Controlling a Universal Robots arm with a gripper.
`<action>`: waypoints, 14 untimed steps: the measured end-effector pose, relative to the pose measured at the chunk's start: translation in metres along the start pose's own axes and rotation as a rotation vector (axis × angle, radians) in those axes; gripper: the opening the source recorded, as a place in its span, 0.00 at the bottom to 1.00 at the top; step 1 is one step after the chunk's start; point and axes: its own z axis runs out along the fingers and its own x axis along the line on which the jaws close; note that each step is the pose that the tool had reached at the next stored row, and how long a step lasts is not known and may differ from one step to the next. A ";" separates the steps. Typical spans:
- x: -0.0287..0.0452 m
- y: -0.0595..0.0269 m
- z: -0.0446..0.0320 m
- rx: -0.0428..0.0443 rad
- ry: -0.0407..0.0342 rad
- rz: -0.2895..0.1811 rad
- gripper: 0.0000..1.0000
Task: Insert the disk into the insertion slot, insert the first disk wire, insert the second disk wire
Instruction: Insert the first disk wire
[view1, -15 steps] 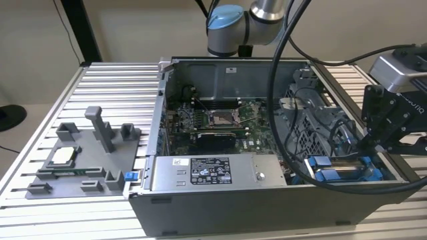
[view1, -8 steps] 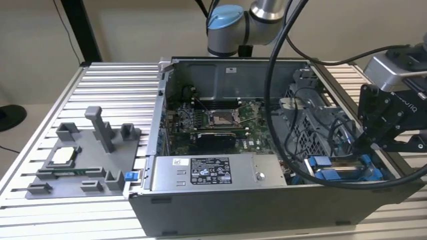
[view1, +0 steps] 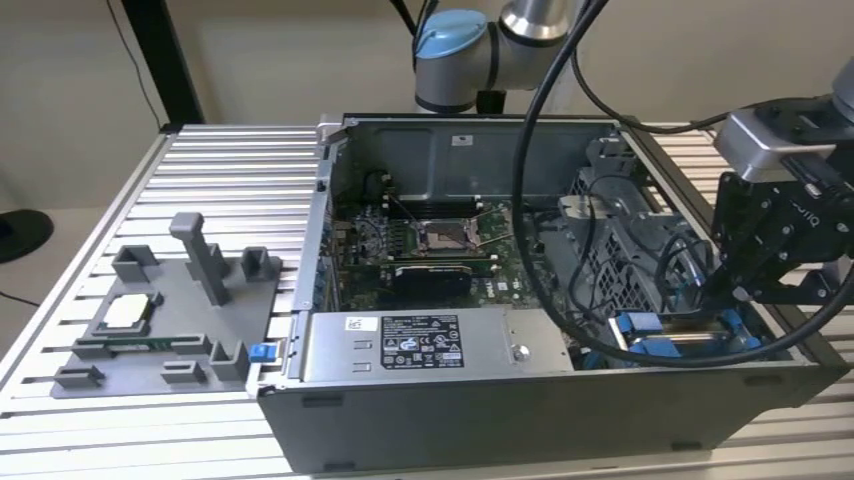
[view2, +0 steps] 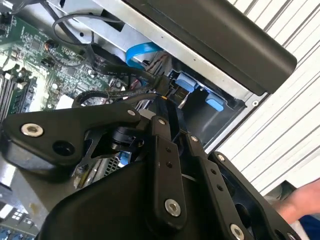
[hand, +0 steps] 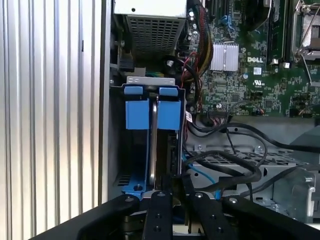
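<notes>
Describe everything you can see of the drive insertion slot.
The insertion slot is a rectangular grey sheet-metal bay in a corner of the computer case, against the wall beside the ribbed aluminium table. Bright blue plastic parts sit inside it with a thin grey edge between them, and black cables run alongside. The gripper hovers close at one end.

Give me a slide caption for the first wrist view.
Gripper at the slot with its blue parts, black cables alongside.
</notes>
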 end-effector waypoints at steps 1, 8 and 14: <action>-0.0002 0.0000 0.0004 0.0003 0.0000 0.004 0.00; -0.0028 -0.0001 0.0060 0.0004 -0.0003 0.005 0.00; -0.0027 -0.0001 0.0086 0.0002 0.0000 0.003 0.00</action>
